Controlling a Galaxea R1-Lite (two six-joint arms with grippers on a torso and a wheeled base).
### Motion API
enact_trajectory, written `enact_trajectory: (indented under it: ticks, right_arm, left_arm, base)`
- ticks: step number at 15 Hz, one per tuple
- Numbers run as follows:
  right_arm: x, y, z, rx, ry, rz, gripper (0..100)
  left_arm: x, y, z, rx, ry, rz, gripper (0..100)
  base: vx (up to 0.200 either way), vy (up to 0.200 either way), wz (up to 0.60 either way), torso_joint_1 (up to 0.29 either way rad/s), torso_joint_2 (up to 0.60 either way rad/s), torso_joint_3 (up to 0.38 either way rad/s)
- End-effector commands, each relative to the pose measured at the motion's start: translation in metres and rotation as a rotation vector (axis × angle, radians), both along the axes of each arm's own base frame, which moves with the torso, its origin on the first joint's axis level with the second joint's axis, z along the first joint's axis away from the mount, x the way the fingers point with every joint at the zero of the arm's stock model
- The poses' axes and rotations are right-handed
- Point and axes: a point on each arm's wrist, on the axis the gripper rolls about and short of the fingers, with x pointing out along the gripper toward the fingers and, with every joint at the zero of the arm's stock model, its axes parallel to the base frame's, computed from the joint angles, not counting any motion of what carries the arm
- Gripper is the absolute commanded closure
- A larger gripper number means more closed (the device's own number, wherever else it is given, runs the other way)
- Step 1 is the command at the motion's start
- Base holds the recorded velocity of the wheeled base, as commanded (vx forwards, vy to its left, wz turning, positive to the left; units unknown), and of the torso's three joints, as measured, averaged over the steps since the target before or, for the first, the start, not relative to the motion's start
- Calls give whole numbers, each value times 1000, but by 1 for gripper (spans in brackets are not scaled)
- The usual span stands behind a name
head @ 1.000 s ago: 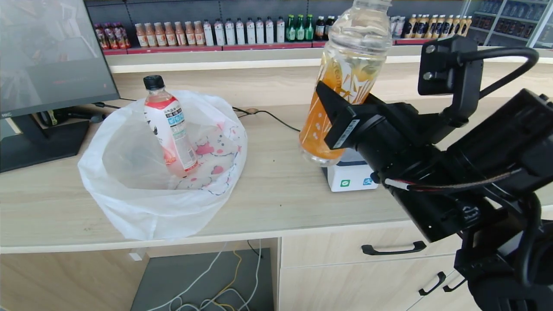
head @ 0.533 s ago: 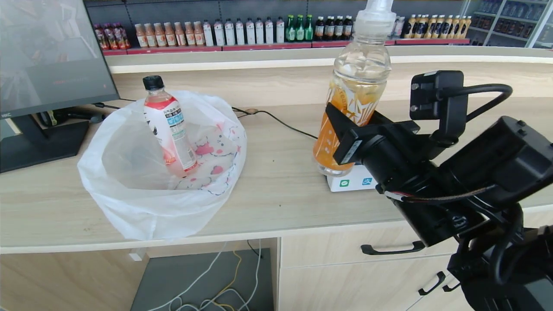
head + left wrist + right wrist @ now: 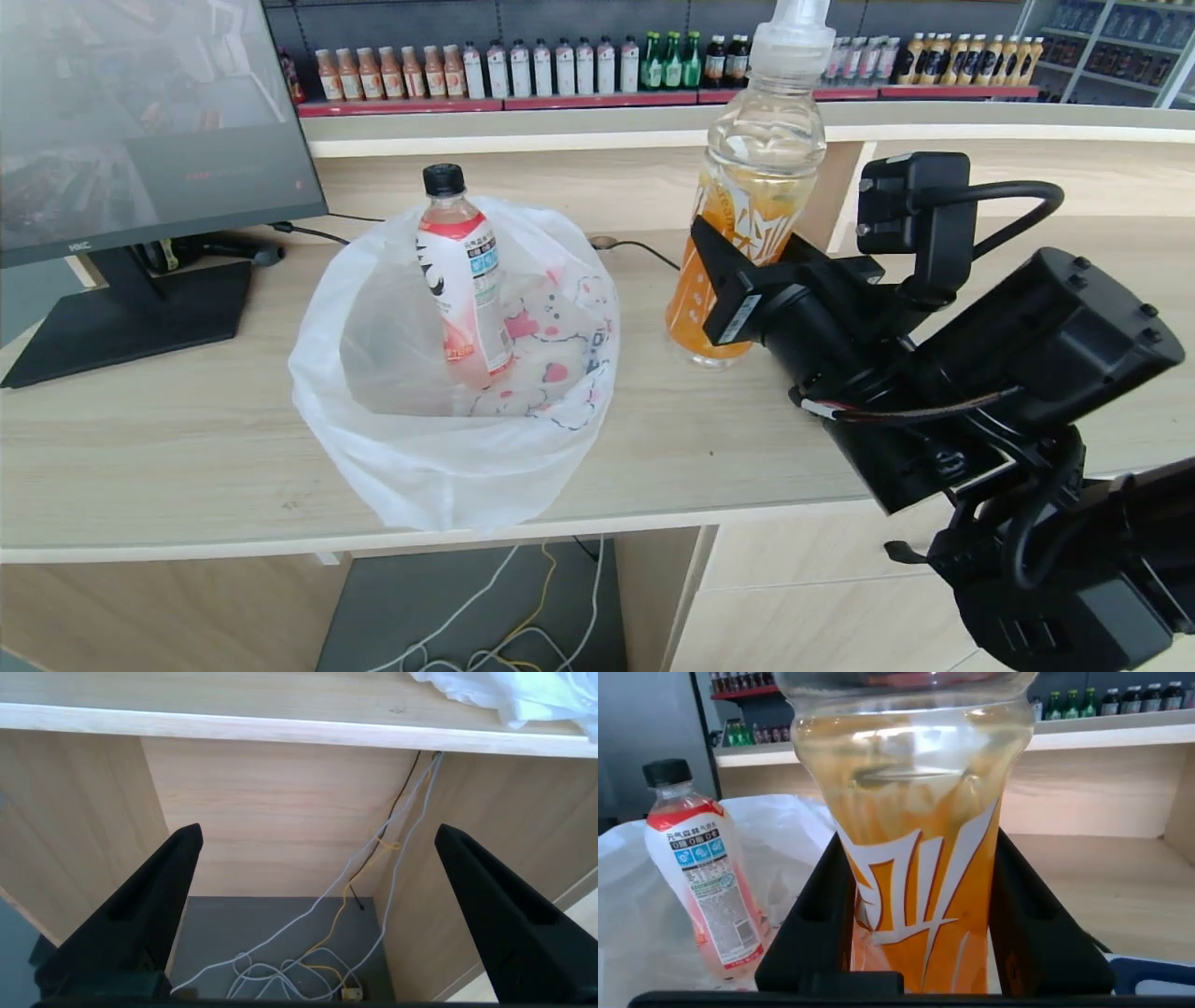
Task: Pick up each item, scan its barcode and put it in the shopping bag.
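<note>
Right gripper [image 3: 738, 271] clamped on clear plastic orange-drink bottle [image 3: 767, 159] | looks slick, part-full — keep your mid-label hold | left gripper [image 3: 318, 833] spread apart.

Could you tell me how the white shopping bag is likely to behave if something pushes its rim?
The shopping bag looks thin and crumpled, so it would probably fold or slide rather than resist. The pink bottle leaning inside may anchor it somewhat, yet could itself tip over.
</note>
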Motion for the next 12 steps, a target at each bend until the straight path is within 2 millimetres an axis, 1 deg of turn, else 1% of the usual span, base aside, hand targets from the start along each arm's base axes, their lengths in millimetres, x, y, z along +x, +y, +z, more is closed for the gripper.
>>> enact_trajectory:
  ticks: [1, 4, 7, 10, 12]
  right_arm:
    - [3, 1, 3, 8, -11, -5, 100]
    - [3, 0, 4, 15, -16, -6, 100]
    - [4, 2, 3, 13, -16, -3, 100]
    - [5, 2, 7, 23, -29, -1, 100]
    - [10, 8, 8, 28, -39, 6, 100]
  left_arm:
    - [0, 0, 0, -1, -1, 0, 0]
    - [0, 0, 0, -1, -1, 0, 0]
    - [0, 0, 0, 7, -1, 0, 0]
    - [0, 0, 0, 7, -1, 0, 0]
    - [0, 0, 0, 7, -1, 0, 0]
  base:
    - [0, 200, 0, 2, 2, 7]
    - [0, 200, 0, 1, 2, 4]
    - [0, 0, 0, 0, 0, 0]
    - [0, 0, 0, 0, 0, 0]
    - [0, 0, 0, 0, 0, 0]
